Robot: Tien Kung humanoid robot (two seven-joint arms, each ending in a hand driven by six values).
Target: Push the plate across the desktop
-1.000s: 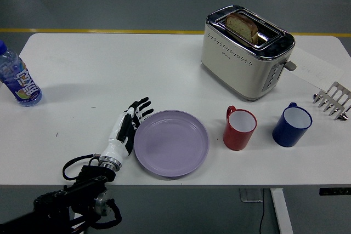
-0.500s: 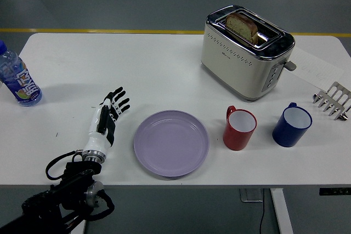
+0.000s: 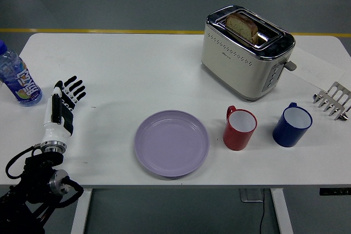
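Where grey floor begins, white table with plate.

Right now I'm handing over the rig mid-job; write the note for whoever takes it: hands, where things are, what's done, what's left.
Left hand: open, fingers spread, holding nothing, far left of the table near the water bottle; it has pulled back from the plate's left rim over the last second.
Right hand: not in view.
Purple plate: near the front edge, left of the red mug and blue mug; the toaster stands behind them. The plate has not shifted in that second.
Done: the hand was at the rim, then withdrew.
Left: check whether another push is needed.
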